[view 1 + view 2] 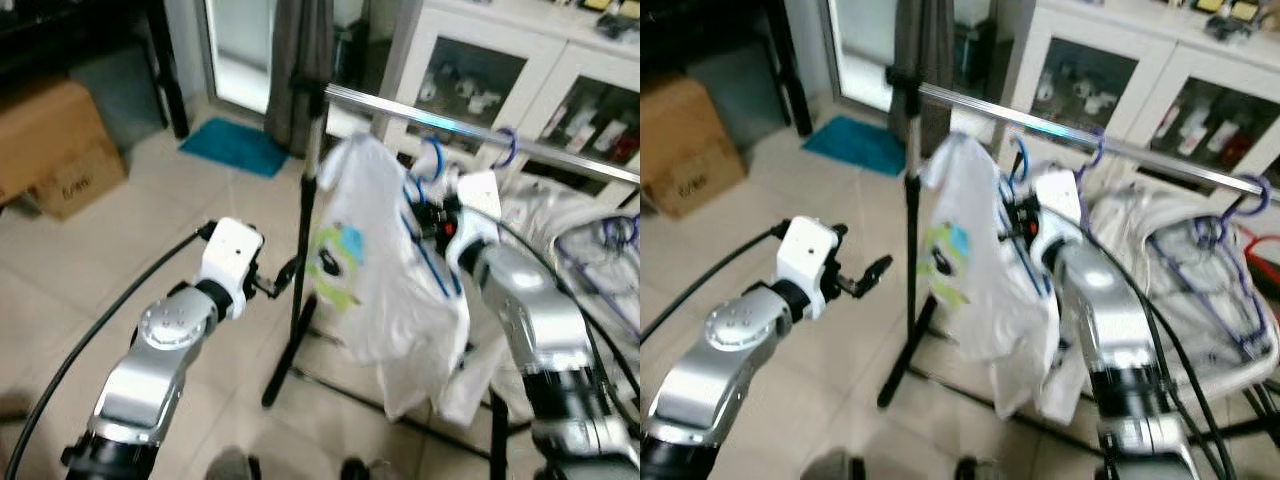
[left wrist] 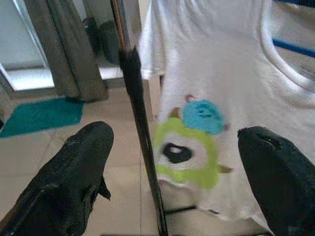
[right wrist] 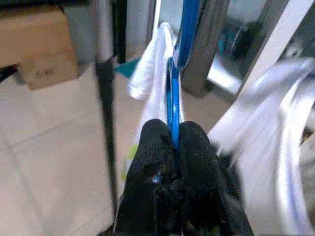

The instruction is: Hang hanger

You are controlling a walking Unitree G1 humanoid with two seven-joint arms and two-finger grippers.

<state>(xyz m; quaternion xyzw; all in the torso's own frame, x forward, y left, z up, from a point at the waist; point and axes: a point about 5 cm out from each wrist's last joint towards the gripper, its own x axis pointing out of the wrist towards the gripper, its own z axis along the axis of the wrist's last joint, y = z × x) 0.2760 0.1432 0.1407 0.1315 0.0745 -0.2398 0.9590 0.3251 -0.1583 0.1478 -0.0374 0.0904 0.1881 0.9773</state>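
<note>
Right pincer [image 3: 173,147] pinching blue hanger [image 3: 173,98] (arm raised)

Beige tiled floor [image 1: 120,260], cardboard box [image 1: 55,150], teal mat [image 1: 235,147] (by a door, seemingly), white glass-fronted cabinets [image 1: 500,70].

No words or numbers can be read with certainty. The cardboard box [image 1: 55,150], well off to the left of the left gripper [image 1: 283,281], carries a short dark print too blurred to make out. The white shirt [image 2: 216,123] ahead of that gripper bears a cartoon picture, no lettering
</note>
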